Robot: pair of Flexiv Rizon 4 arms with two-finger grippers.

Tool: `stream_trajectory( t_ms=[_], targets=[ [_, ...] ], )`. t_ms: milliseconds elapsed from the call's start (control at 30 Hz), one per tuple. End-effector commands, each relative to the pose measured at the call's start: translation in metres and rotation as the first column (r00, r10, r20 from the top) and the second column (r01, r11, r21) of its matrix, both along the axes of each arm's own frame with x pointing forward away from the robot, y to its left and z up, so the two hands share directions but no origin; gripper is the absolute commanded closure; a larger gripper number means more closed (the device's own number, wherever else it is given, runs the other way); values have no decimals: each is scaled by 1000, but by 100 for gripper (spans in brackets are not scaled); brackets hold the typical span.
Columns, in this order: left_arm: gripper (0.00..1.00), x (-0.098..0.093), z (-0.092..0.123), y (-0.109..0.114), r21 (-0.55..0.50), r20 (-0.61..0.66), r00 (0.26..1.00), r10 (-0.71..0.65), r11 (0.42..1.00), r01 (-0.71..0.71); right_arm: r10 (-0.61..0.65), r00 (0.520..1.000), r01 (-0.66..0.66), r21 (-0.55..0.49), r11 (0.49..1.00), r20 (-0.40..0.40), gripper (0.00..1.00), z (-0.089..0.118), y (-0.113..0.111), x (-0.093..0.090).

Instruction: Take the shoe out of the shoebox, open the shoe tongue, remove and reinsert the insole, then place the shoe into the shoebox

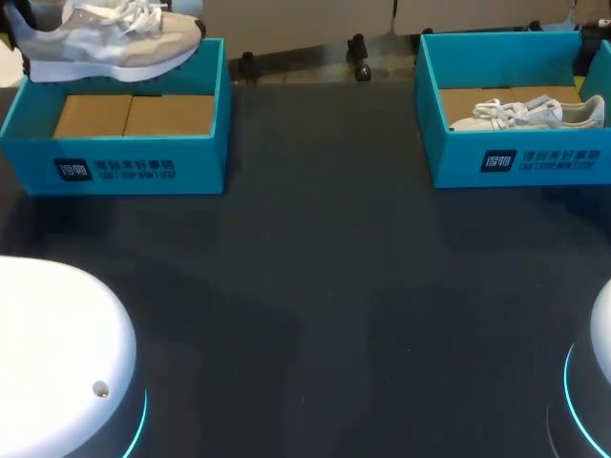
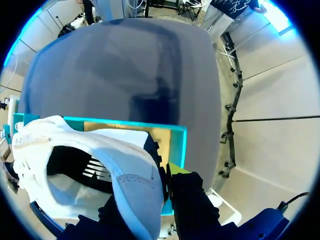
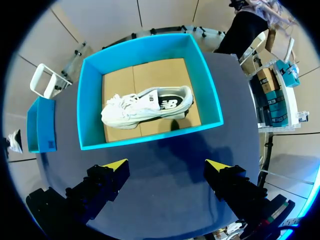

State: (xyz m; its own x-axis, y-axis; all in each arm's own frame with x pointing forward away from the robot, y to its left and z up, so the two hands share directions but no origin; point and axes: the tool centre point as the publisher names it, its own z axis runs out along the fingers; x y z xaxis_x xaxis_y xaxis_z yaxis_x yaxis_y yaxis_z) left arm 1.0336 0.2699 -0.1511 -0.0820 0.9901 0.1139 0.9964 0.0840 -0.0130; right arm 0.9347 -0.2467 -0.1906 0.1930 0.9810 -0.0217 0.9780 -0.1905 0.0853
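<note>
Shoe (image 2: 65, 145) in left pincer (image 2: 146, 189)

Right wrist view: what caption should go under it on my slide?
Open claw hangs over the table, short of a blue box with a white shoe lying inside.

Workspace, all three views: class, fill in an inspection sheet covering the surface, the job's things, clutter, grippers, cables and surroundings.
Surface: dark table, flat.
Job's things: left shoebox open, brown card lining inside; grey shoe held above its far rim; right shoebox open, white shoe lying inside.
Clutter: nothing seen.
Grippers: left gripper shut on the grey shoe's heel end; right gripper open, above the table in front of the right shoebox.
Cables: a black one near the left gripper.
Surroundings: white arm bases at the table's near corners.
</note>
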Motion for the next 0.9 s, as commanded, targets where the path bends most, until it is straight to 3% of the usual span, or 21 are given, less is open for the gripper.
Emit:
stream_trajectory(
  t_ms=[33, 67, 300, 600, 900],
  targets=[
    [100, -17, 2, -1, 12, 139, 990, -16, 1000, 14, -2, 1000, 2, -2, 1000, 2, 0, 0, 0, -1],
    [100, -17, 2, -1, 12, 139, 990, -16, 1000, 14, -2, 1000, 2, -2, 1000, 2, 0, 0, 0, -1],
    [100, -93, 10, -22, 28, 218, 975, -35, 999, 29, -2, 1000, 2, -2, 1000, 2, 0, 0, 0, -1],
    [100, -166, 18, -41, 31, 233, 971, -51, 999, 45, -2, 1000, 2, -2, 1000, 2, 0, 0, 0, -1],
    [100, -217, 8, -69, 50, 188, 980, -67, 997, 59, -2, 1000, 2, -2, 1000, 2, 0, 0, 0, -1]
  ],
)
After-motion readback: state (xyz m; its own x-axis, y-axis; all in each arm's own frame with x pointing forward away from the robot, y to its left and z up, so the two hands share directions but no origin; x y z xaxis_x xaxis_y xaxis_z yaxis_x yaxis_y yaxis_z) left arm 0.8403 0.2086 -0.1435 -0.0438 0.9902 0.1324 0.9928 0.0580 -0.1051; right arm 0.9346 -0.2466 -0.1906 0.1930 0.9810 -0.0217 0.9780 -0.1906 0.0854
